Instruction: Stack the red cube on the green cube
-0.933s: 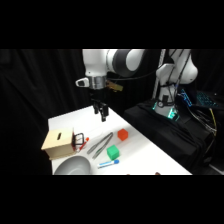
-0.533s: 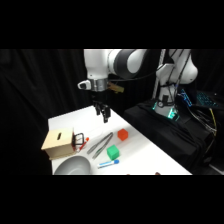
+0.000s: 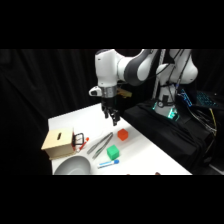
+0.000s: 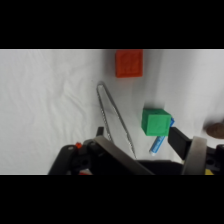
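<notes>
Hovering my gripper (image 3: 114, 119) above table, fingers parted, holding nothing; red cube (image 3: 123, 134) lying just below, slightly camera-right; green cube (image 3: 113, 152) beyond.

tongs (image 3: 100, 144) mid-desk (image 3: 150, 155) | red cube (image 3: 123, 134) right of tongs, apart | green cube (image 3: 113, 152) just front-right of tongs | stick (image 3: 109, 163) touching green cube's front | box (image 3: 58, 142) left of tongs | bowl (image 3: 72, 165) front-left

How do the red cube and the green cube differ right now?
The red cube is red-orange and lies nearer the arm's base; the green cube is bright green and sits nearer the camera, beside a blue-tipped stick. Both are small, similar in size, resting on the table, apart and ungrasped.
</notes>
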